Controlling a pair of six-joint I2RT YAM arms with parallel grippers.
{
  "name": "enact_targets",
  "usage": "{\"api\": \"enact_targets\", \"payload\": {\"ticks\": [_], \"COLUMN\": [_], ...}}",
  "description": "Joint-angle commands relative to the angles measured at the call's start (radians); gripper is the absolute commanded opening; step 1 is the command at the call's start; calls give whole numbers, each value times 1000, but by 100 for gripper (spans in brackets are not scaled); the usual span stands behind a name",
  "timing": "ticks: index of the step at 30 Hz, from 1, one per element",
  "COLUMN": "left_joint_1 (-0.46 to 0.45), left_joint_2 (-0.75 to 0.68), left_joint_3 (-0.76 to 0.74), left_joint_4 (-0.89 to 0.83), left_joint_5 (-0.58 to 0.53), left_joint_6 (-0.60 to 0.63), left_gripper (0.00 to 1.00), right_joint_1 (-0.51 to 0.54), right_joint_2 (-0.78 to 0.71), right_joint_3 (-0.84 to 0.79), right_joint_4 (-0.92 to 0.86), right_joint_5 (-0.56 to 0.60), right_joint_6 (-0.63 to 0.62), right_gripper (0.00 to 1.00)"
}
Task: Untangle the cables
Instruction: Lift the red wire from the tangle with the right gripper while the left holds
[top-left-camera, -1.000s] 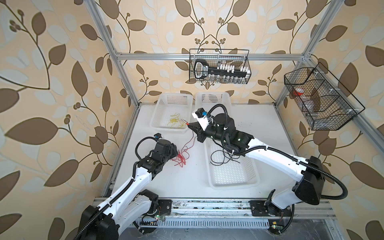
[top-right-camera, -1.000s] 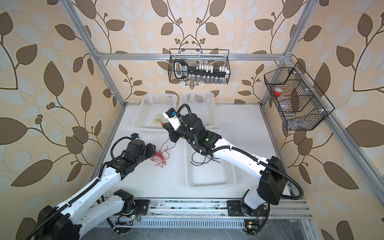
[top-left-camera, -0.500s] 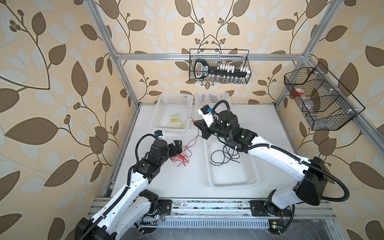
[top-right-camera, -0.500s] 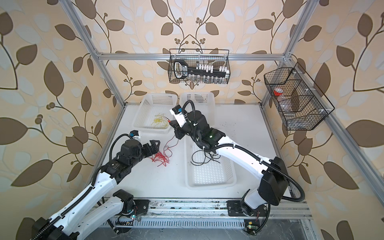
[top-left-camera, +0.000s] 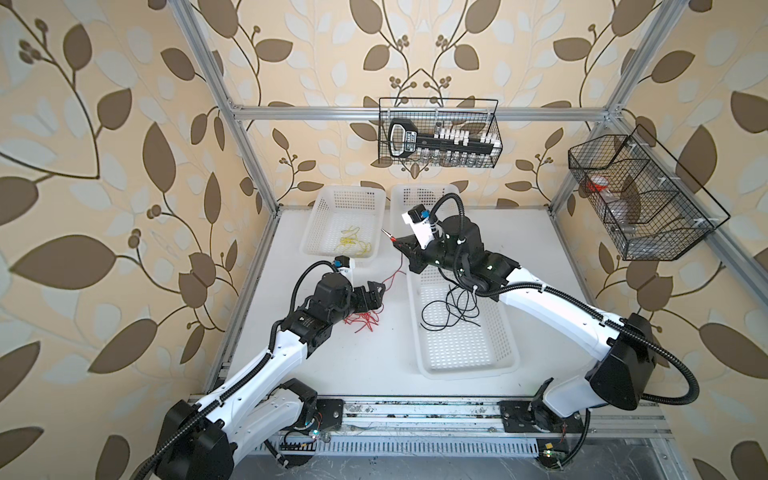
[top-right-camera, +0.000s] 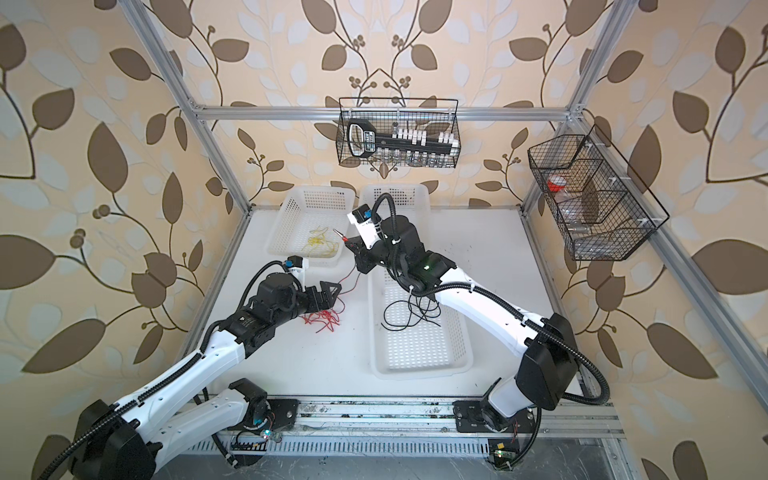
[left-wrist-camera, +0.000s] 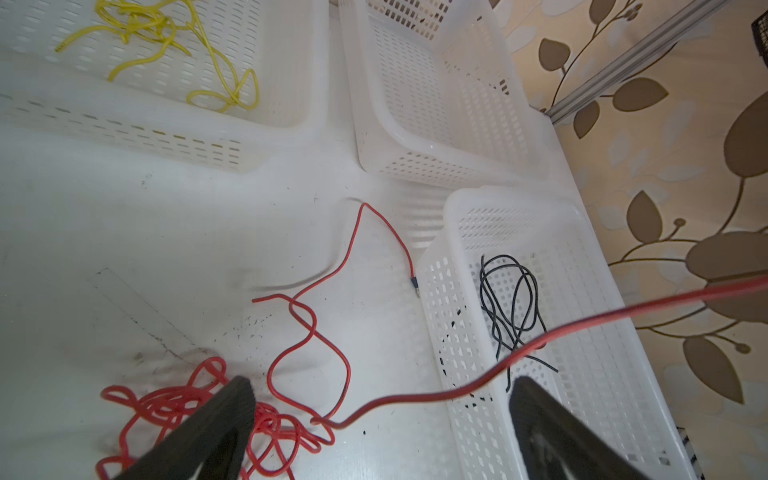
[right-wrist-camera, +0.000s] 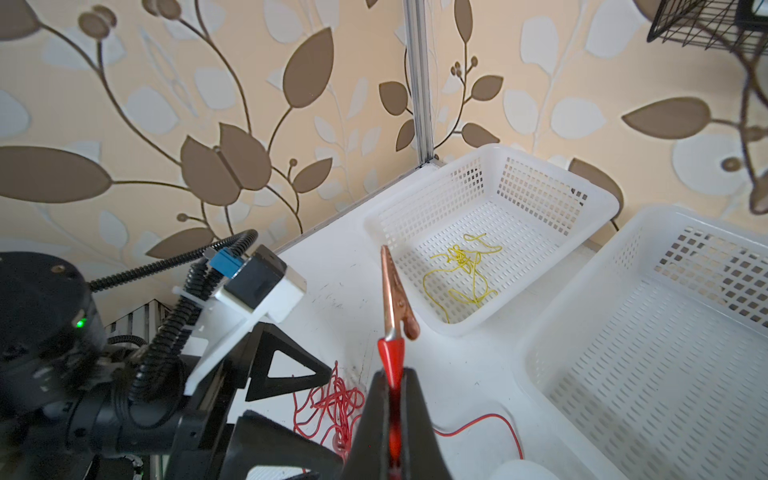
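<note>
Red cable (right-wrist-camera: 390, 353), clamped, plain from right wrist

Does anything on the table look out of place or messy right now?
The red cables lie in a tangled heap on the table, outside the baskets, while the yellow cables and black cables each sit in one. One red strand runs up to the shut right end effector.
</note>
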Motion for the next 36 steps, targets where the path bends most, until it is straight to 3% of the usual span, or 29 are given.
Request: {"api": "enact_targets", "payload": {"ticks": [1, 11, 15, 24, 30, 36], "left_joint_1": [-17, -41, -45, -57, -65, -67], "left_joint_2": [10, 31, 52, 165, 235, 246], "left_joint_3": [40, 27, 15, 21, 56, 62], "left_joint_4": [42, 46, 65, 223, 246, 253], "left_joint_5": [12, 8, -43, -95, -60, -63], "left_joint_6": [46, 73, 83, 149, 168, 145], "left_gripper": [95, 87, 85, 78, 59, 22], "right_joint_1": [-14, -58, -57, -49, -42, -42], "right_joint_2": [-1, 8, 7, -33, -57, -70], "right_joint_3": [56, 95, 98, 75, 61, 44], "right_joint_4": [-4, -19, -25, -23, -10, 1], "right_joint_5": [-31, -51, -74, -124, -145, -124], "right_joint_6": [12, 28, 35, 66, 78, 77], "right_gripper": [0, 0, 0, 0, 0, 0]}}
